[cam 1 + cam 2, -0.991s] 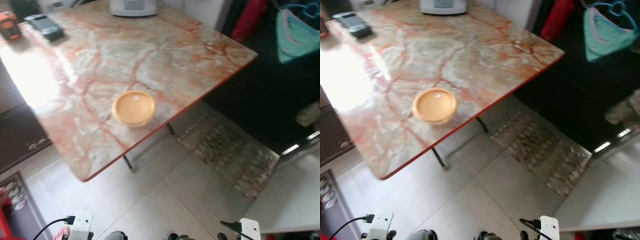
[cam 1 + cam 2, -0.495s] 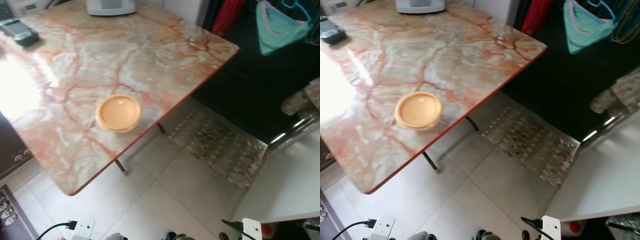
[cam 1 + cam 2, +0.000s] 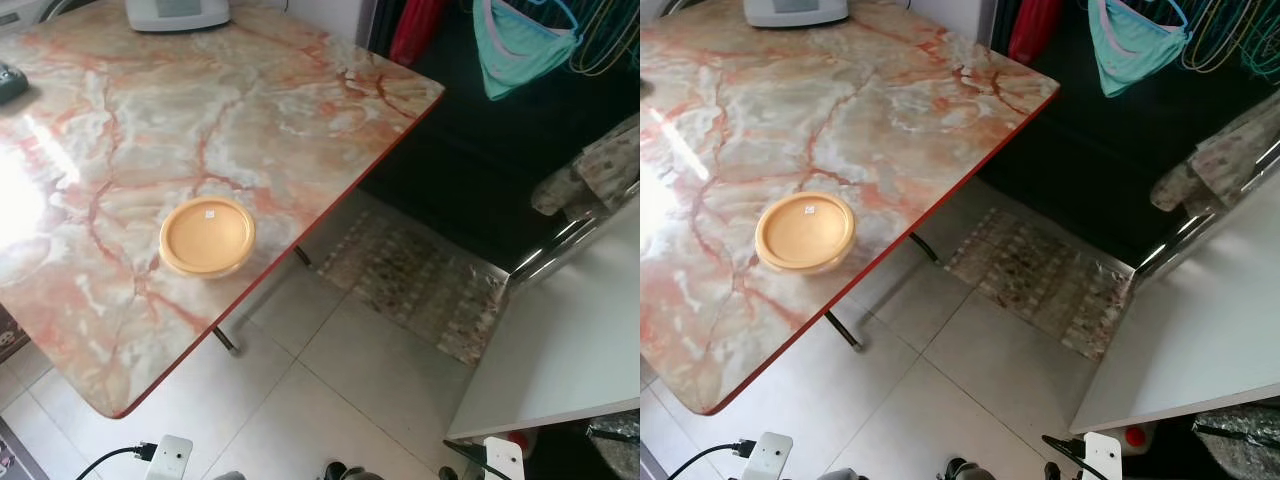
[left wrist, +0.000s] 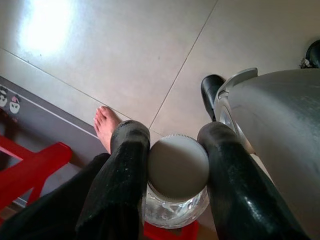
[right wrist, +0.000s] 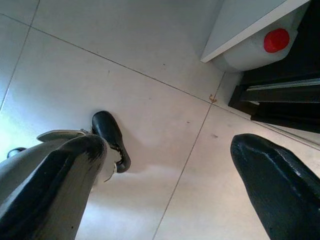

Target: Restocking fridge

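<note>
In the left wrist view, the left gripper (image 4: 176, 172) is clamped on one clear glass jar (image 4: 176, 210) with a grey ribbed lid (image 4: 178, 167); the two black fingers (image 4: 122, 185) press against opposite sides of the lid, and the jar is held above the tiled floor (image 4: 125, 55). Past the fingers, one bare foot (image 4: 106, 127) of a person is seen on the floor beside a dark mat (image 4: 45, 125), and part of a red frame (image 4: 30, 167) lies at the edge nearby. One black robot foot (image 4: 210, 92) is seen by the silver body.

In the right wrist view, the right gripper (image 5: 165, 175) is held over the floor with its two fingers (image 5: 272, 182) spread wide apart and nothing between them. Beyond them are one black robot foot (image 5: 112, 140), the lower edge of a white fridge door (image 5: 250, 25) and one white bottle with a red cap (image 5: 276, 40) tucked under it.

In the head views, one marbled, red-edged surface (image 3: 250, 110) is seen, carrying one round orange-lidded container (image 3: 207, 236) near its front edge and one white appliance (image 3: 177, 12) at the far side. One patterned rug (image 3: 410, 280) lies on the floor between the surface and the white door (image 3: 570, 340). One teal garment (image 3: 515, 45) hangs against the dark background. The jar is shown by the left wrist view; the container, rug and garment are shown by the head views.
</note>
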You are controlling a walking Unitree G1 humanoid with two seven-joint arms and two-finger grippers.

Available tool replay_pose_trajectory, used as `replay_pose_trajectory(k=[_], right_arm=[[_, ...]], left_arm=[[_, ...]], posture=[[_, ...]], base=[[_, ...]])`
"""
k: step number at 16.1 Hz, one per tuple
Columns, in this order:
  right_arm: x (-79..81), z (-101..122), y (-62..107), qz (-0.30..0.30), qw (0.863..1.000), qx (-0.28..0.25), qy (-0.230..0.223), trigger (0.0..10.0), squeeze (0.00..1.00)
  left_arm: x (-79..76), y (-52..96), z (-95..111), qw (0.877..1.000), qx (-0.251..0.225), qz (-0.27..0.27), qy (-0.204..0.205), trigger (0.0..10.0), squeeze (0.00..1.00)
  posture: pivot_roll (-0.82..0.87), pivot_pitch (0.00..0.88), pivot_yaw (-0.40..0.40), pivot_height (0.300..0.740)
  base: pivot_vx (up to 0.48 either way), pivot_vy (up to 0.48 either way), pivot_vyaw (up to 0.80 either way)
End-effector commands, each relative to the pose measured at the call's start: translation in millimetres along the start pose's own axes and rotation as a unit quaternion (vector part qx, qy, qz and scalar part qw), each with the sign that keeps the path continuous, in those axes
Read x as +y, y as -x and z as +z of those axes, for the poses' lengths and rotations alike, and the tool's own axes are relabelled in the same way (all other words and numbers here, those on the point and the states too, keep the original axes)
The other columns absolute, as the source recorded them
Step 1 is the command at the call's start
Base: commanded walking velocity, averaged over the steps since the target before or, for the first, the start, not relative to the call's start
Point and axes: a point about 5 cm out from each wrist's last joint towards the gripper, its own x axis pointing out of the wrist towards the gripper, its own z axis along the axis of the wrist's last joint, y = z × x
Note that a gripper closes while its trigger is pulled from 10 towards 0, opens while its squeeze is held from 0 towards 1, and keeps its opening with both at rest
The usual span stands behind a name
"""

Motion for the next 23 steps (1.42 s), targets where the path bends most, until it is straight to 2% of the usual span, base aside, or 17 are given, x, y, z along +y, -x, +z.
replay_pose_trajectory(k=[1, 2, 4, 6, 15, 16, 17, 23], right_arm=[[-5.8, -8.3, 2.3, -0.008, 1.0, 0.015, 0.002, 10.0, 0.0], [-5.7, -8.0, 2.3, -0.007, 1.0, 0.015, 0.003, 10.0, 0.0], [-5.7, -7.5, 2.2, -0.007, 1.0, 0.014, 0.004, 10.0, 0.0], [-6.0, -7.2, 2.2, -0.006, 1.0, 0.014, 0.006, 10.0, 0.0], [-6.3, -7.1, 2.2, -0.008, 1.0, 0.016, 0.01, 10.0, 0.0], [-6.2, -6.9, 2.2, -0.006, 1.0, 0.017, 0.015, 10.0, 0.0], [-6.0, -7.3, 2.2, -0.005, 1.0, 0.018, 0.015, 10.0, 0.0], [-5.4, -9.5, 2.5, -0.008, 1.0, 0.018, 0.011, 10.0, 0.0]], left_arm=[[-6.7, 3.1, -17.2, 0.999, 0.032, -0.009, -0.005, 10.0, 0.0], [-7.2, 3.3, -18.4, 0.999, 0.036, -0.009, 0.009, 10.0, 0.0], [-7.6, 3.2, -18.0, 0.999, 0.035, -0.011, -0.007, 10.0, 0.0], [-7.8, 3.3, -18.3, 0.999, 0.036, -0.007, 0.0, 10.0, 0.0], [-8.9, 3.4, -18.4, 0.999, 0.036, -0.004, 0.008, 10.0, 0.0], [-7.8, 3.1, -17.0, 0.999, 0.034, 0.002, 0.012, 10.0, 0.0], [-4.2, 2.3, -13.4, 0.999, 0.026, 0.011, 0.034, 10.0, 0.0], [-1.8, 2.3, -13.5, 0.999, 0.024, 0.011, 0.031, 10.0, 0.0]], posture=[[0.17, 0.234, -0.063, 0.74], [0.17, 0.232, -0.064, 0.74], [0.17, 0.229, -0.065, 0.74], [0.17, 0.225, -0.068, 0.74], [0.16, 0.193, -0.07, 0.74], [0.16, 0.191, -0.072, 0.74], [0.15, 0.185, -0.071, 0.74], [0.14, 0.178, -0.052, 0.74]], base=[[0.0, -0.48, -0.71], [0.0, 0.0, -0.71], [0.0, -0.161, -0.7], [0.0, -0.407, -0.7], [0.0, 0.0, -0.7], [0.0, 0.0, -0.71], [0.0, 0.0, -0.71], [0.0, 0.0, -0.71]])
